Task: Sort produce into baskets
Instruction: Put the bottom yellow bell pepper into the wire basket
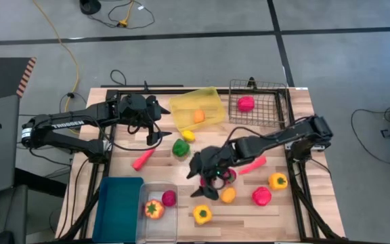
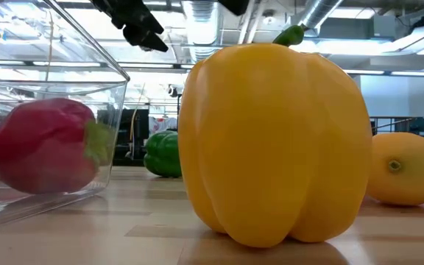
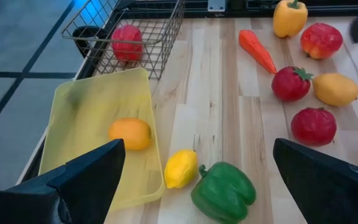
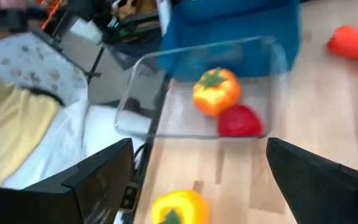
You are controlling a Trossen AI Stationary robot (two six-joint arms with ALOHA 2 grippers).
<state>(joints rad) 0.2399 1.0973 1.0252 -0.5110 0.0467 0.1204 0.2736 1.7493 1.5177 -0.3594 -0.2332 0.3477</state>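
Note:
My right gripper (image 1: 195,181) hangs open above the table's middle, with nothing between its fingers. In its wrist view (image 4: 199,146) it looks toward the clear bin (image 4: 272,68), which holds an orange pepper (image 4: 215,91) and a red piece (image 4: 239,122). A yellow pepper (image 1: 202,215) stands near the front edge. My left gripper (image 1: 160,124) waits open at the far left, above a green pepper (image 3: 224,191) and a yellow lemon (image 3: 180,168). The yellow tray (image 1: 208,96) holds an orange lemon (image 1: 199,116). The wire basket (image 1: 276,91) holds a red pepper (image 1: 246,103).
The blue bin (image 1: 118,207) stands at the near left beside the clear bin (image 1: 156,190). Loose on the table are two carrots (image 1: 143,158) (image 1: 252,165), a yellow-orange pepper (image 1: 277,180), an orange lemon (image 1: 228,195), and red pieces (image 1: 261,196).

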